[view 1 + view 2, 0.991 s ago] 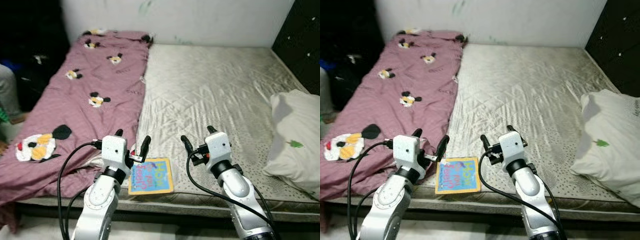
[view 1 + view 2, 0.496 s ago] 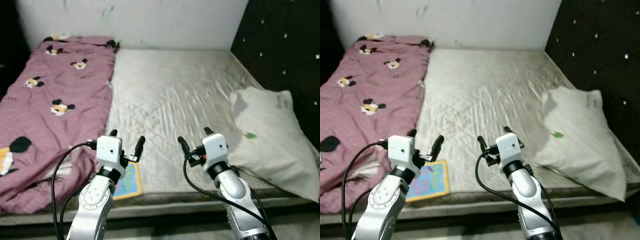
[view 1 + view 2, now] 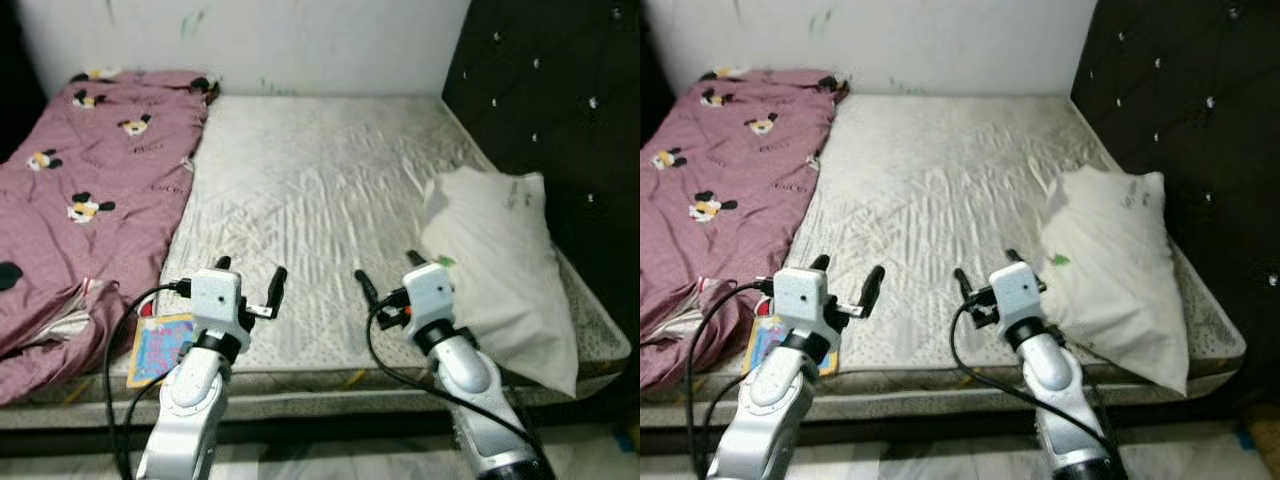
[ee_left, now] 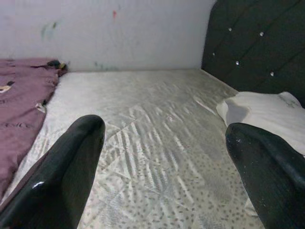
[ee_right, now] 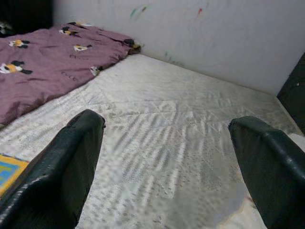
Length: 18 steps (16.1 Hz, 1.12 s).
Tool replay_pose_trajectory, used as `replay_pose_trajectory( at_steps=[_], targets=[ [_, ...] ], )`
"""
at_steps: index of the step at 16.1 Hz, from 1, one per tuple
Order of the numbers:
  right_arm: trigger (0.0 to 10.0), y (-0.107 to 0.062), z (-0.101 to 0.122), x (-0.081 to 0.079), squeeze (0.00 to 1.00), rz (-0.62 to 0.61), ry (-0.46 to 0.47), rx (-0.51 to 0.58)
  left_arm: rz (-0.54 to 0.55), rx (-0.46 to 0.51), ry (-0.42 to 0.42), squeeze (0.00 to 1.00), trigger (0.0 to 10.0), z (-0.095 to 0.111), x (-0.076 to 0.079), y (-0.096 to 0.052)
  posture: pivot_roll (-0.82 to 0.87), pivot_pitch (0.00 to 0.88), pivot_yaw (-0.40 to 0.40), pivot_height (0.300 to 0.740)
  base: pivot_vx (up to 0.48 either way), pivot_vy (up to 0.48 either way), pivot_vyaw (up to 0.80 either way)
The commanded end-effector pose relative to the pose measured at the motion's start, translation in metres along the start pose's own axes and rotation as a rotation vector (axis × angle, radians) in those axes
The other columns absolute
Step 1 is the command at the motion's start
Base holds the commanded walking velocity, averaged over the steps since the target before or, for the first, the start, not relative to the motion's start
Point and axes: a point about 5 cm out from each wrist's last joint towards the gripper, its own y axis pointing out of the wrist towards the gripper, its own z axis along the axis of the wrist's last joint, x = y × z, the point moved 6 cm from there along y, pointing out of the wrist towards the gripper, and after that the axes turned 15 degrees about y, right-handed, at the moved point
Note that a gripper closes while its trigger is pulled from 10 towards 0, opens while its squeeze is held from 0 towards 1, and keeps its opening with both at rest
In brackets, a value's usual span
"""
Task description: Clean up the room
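Observation:
A bare white mattress (image 3: 310, 180) lies before me. A purple blanket (image 3: 70, 170) printed with cartoon mice covers its left side. A white pillow (image 3: 500, 265) rests at the right, against the black headboard (image 3: 550, 110). A colourful children's book (image 3: 158, 345) lies at the mattress's front edge, left of my left gripper (image 3: 250, 272). Both grippers hover open and empty over the front edge, my right gripper (image 3: 388, 272) just left of the pillow.
A white wall (image 3: 250, 40) closes the far side of the bed. The tufted black headboard stands along the right. Pale floor (image 3: 330, 450) shows below the mattress's front edge.
The camera has swung right: the blanket and book shifted left in view, and the pillow and headboard came closer to centre. Both grippers stay open and empty.

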Motion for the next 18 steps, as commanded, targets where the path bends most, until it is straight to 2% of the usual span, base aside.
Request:
replay_pose_trajectory(
  at_steps=[1, 2, 3, 5, 9, 11, 12, 13, 16, 18],
  targets=[
    [10.0, 0.004, 0.005, 0.004, 0.0, -0.025, 0.011, 0.024, 0.06, 0.002, 0.028, 0.0, 10.0, -0.001, -0.014, 0.002, -0.02, 0.0, -0.002, 0.74, 0.0, 0.0, 0.0],
    [10.0, 0.005, 0.008, 0.006, 0.0, -0.037, 0.001, 0.039, 0.081, -0.006, 0.025, 0.0, 10.0, -0.003, -0.018, 0.002, -0.02, 0.0, 0.006, 0.74, 0.0, 0.0, 0.0],
    [10.0, 0.007, 0.013, 0.016, 0.0, -0.095, -0.023, 0.06, 0.121, -0.024, 0.025, 0.0, 10.0, -0.007, -0.027, 0.002, -0.02, 0.0, 0.019, 0.74, 0.0, 0.0, 0.0],
    [10.0, 0.011, 0.012, 0.027, 0.0, -0.149, -0.007, 0.056, 0.145, -0.02, 0.064, 0.0, 10.0, -0.006, -0.035, 0.008, -0.01, 0.0, 0.02, 0.74, 0.0, 0.0, 0.0],
    [10.0, 0.018, 0.017, 0.015, 0.0, -0.111, -0.109, 0.083, 0.121, 0.016, 0.044, 0.0, 10.0, 0.001, -0.038, 0.013, 0.01, 0.0, 0.012, 0.74, 0.0, 0.0, 0.0],
    [10.0, 0.018, 0.015, -0.001, 0.0, -0.02, 0.057, 0.074, 0.14, 0.026, 0.057, 0.0, 10.0, 0.002, -0.044, 0.011, 0.01, 0.0, 0.0, 0.74, 0.0, 0.0, 0.0],
    [10.0, 0.017, 0.016, -0.003, 0.0, -0.017, 0.043, 0.079, 0.141, 0.028, 0.059, 0.0, 10.0, 0.002, -0.045, 0.01, 0.01, 0.0, -0.004, 0.74, 0.0, 0.0, 0.0],
    [10.0, 0.016, 0.015, -0.005, 0.0, -0.026, -0.028, 0.074, 0.148, 0.017, 0.049, 0.0, 10.0, -0.001, -0.047, 0.007, 0.01, 0.0, -0.005, 0.74, 0.0, 0.0, 0.0],
    [10.0, 0.01, 0.009, -0.011, 0.0, -0.011, 0.039, 0.067, 0.152, -0.013, 0.018, 0.0, 10.0, -0.009, -0.04, 0.002, 0.01, 0.0, 0.005, 0.74, 0.0, 0.0, 0.0],
    [10.0, 0.01, 0.009, -0.011, 0.0, -0.011, 0.039, 0.067, 0.152, -0.013, 0.018, 0.0, 10.0, -0.009, -0.04, 0.002, 0.01, 0.0, 0.005, 0.74, 0.0, 0.0, 0.0]
  ],
)
